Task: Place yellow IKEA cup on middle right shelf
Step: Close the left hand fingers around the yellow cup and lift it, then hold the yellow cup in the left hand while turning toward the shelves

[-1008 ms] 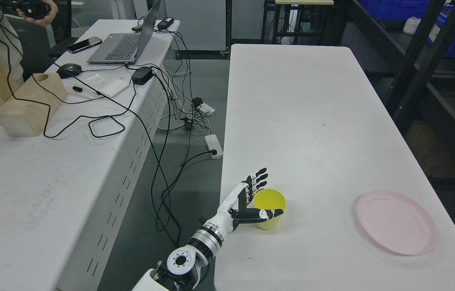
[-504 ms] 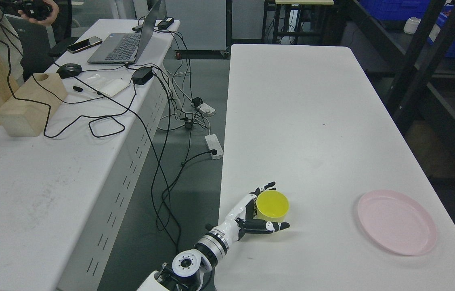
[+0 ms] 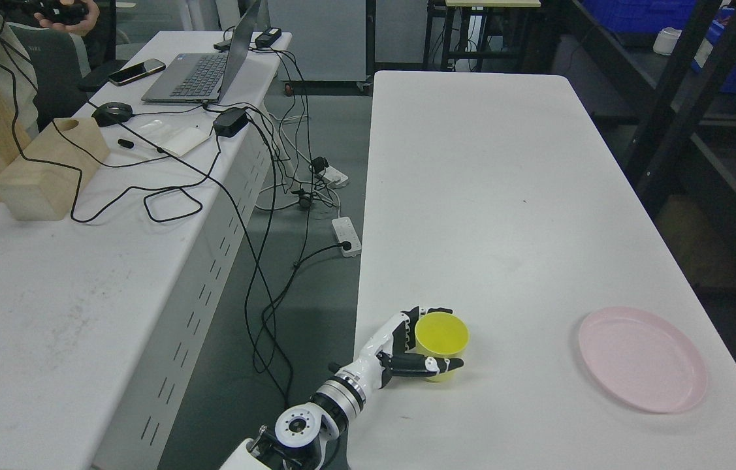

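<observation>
The yellow cup [image 3: 441, 329] stands upright near the front left edge of the white table [image 3: 492, 196]. My left hand [image 3: 452, 337] comes up from the bottom edge and wraps the cup. Its fingers [image 3: 433, 311] curl round the far side at the rim, and the thumb lies across the near side. The cup's base looks to be on the table. A dark metal shelf rack [image 3: 681, 98] stands to the right of the table, only partly in view. My right arm does not show.
A pink plate [image 3: 642, 358] lies at the table's front right. To the left, across a gap with cables and a power strip [image 3: 346, 236], a second desk holds a laptop [image 3: 201, 72], a wooden box [image 3: 48, 170] and wires. A person's hand [image 3: 70, 16] shows at top left.
My left hand's fingers, spread beside the cup a second ago, have curled round its far side. The thumb has closed across the near side, and the cup has shifted slightly toward me.
</observation>
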### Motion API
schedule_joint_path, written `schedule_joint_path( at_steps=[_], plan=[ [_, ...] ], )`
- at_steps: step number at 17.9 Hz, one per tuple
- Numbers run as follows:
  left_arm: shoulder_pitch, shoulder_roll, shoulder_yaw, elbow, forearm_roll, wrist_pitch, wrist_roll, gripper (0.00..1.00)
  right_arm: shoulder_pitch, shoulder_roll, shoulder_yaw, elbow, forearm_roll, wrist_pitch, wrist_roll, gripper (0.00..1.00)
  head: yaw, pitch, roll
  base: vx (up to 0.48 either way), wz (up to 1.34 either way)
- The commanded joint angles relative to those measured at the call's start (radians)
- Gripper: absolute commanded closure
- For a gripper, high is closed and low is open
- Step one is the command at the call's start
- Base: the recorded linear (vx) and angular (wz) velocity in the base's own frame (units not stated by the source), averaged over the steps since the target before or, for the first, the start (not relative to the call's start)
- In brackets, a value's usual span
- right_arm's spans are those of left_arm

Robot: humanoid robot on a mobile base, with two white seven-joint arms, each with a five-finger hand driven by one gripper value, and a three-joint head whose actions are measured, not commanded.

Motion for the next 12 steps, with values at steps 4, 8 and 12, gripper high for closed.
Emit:
schedule_joint_path(
  at_steps=[4, 8, 12],
  plan=[
    [0.048, 0.017, 0.087, -0.004, 0.011, -0.211, 0.003, 1.00, 0.006, -0.017, 0.000, 0.000, 0.000, -0.001, 0.001, 0.01, 0.0000, 0.000, 0.000, 0.000, 0.00],
    [0.120, 0.017, 0.123, -0.089, 0.009, -0.272, 0.006, 1.00, 0.006, -0.017, 0.000, 0.000, 0.000, -0.001, 0.000, 0.01, 0.0000, 0.000, 0.000, 0.000, 0.00],
    [0.179, 0.017, 0.141, -0.123, 0.009, -0.362, 0.001, 1.00, 0.005, -0.017, 0.000, 0.000, 0.000, 0.001, 0.000, 0.01, 0.0000, 0.000, 0.000, -0.004, 0.00]
  ],
)
